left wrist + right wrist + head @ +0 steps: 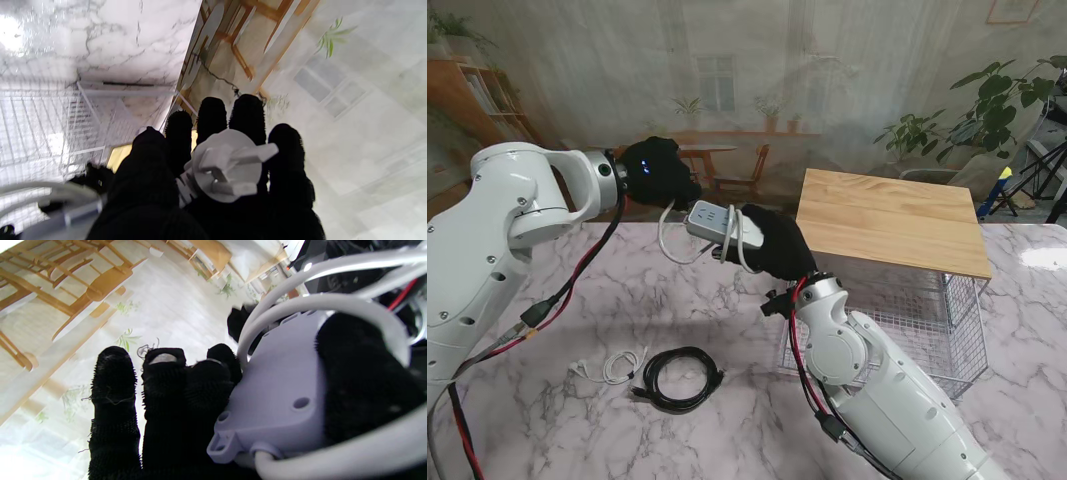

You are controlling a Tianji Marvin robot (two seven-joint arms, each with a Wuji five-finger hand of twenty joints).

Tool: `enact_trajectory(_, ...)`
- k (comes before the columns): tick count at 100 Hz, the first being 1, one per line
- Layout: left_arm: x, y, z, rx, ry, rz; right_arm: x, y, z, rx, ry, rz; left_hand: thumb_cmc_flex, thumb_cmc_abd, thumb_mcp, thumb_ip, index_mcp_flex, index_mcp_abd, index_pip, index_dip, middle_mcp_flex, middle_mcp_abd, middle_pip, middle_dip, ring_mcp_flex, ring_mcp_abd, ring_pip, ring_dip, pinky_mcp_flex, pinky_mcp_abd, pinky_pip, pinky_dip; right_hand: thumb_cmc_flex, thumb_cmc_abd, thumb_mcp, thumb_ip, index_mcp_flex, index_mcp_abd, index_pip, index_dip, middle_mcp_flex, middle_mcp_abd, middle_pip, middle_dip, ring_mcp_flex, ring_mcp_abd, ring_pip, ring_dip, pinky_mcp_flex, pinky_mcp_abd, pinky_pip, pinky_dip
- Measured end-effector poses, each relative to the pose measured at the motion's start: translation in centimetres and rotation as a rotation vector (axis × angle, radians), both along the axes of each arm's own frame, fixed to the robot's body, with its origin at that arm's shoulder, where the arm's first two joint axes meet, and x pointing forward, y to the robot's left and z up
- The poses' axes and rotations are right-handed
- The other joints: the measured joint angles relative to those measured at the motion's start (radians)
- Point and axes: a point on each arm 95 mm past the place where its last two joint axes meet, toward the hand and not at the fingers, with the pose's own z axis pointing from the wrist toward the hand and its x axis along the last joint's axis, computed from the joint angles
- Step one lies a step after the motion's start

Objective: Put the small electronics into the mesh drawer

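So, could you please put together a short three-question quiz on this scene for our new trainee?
1. True or false: the power strip lies flat on the marble table.
2. Which item lies farthest to my left on the table? A) black coiled cable B) white cable C) mesh drawer
3. Fill in: the left hand holds the strip's ____.

Key:
1. False: it is held in the air, the right hand gripping its body.
2. B
3. plug
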Motion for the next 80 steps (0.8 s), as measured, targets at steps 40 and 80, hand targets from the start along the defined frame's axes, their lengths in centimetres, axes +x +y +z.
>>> enact_trajectory(40,0.4,2.5,-3.3,0.130,0.087,0.089,1.2,-1.9,1.1,0.023,-0.002,-0.146,0.000,0.000,0.000,0.000,0.004,0.014,-0.012,0.000,0.000,0.001,-0.013,0.000,0.000,0.002,0.000,0.000,0.001,0.000,0.000,0.000,0.000,0.000,0.000,0.000,-0.002,0.000,0.000,0.000,0.000,0.000,0.000,-0.010,0.000,0.000,0.000,0.000,0.000,0.000,0.000,0.000)
enact_trajectory(80,-4.9,-0.2,-6.1,0.166,0.201,-0.136,2.8,-2.3,0.8,-0.011,0.029,-0.221,-0.002,0.000,0.000,0.000,0.004,0.070,-0.013,-0.008,0.000,0.001,-0.013,0.000,0.000,0.003,0.000,-0.002,0.004,0.000,0.000,0.000,0.000,0.000,0.000,0.000,-0.003,0.000,0.000,0.000,0.000,0.000,0.000,-0.012,0.000,0.000,0.000,0.000,0.000,0.000,0.000,0.000)
